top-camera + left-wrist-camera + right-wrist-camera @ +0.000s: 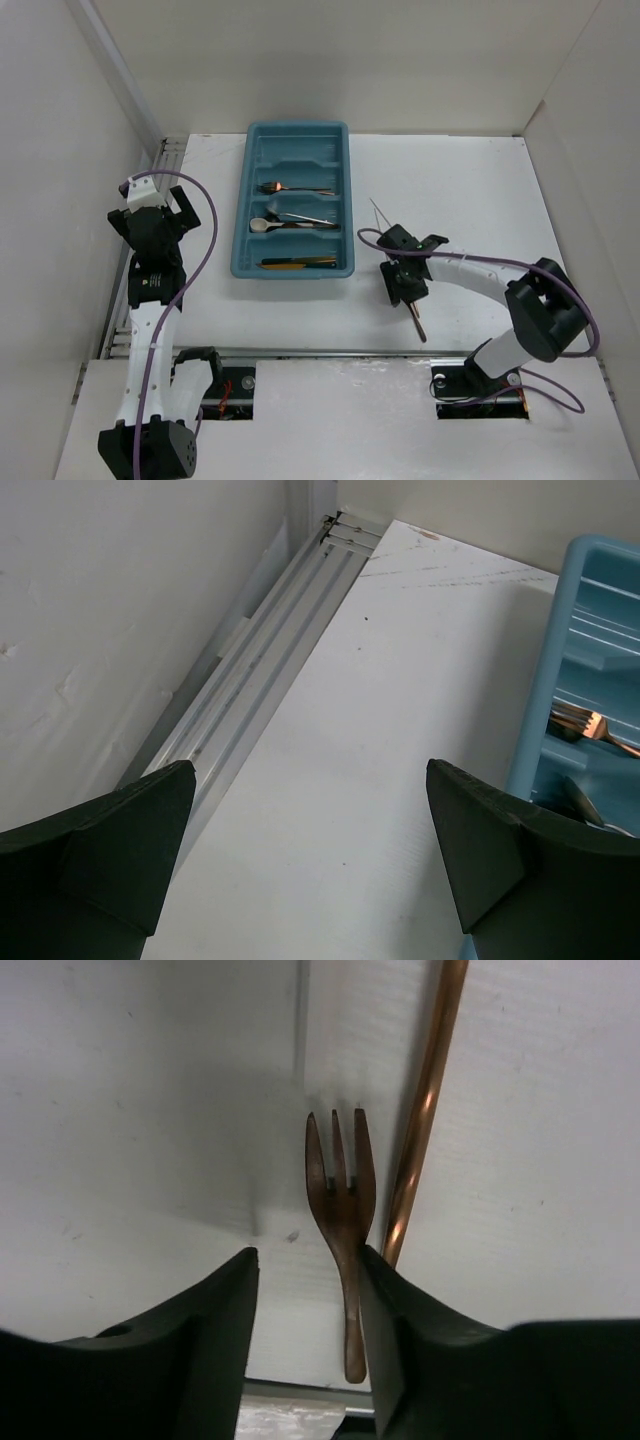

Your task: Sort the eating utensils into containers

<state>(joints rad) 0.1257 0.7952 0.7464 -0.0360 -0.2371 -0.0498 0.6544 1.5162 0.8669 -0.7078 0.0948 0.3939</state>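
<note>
The teal tray lies at the table's back, left of the middle. Its slots hold a copper fork, a silver spoon and dark and gold pieces. My right gripper is down at the table right of the tray. In the right wrist view it is open around a small copper fork, which lies against the right finger, apart from the left one. A copper rod lies just right of it and also shows in the top view. My left gripper is open and empty left of the tray.
A thin copper chopstick lies on the table just beyond the right gripper. An aluminium rail runs along the left wall. White walls close in the table at the left, back and right.
</note>
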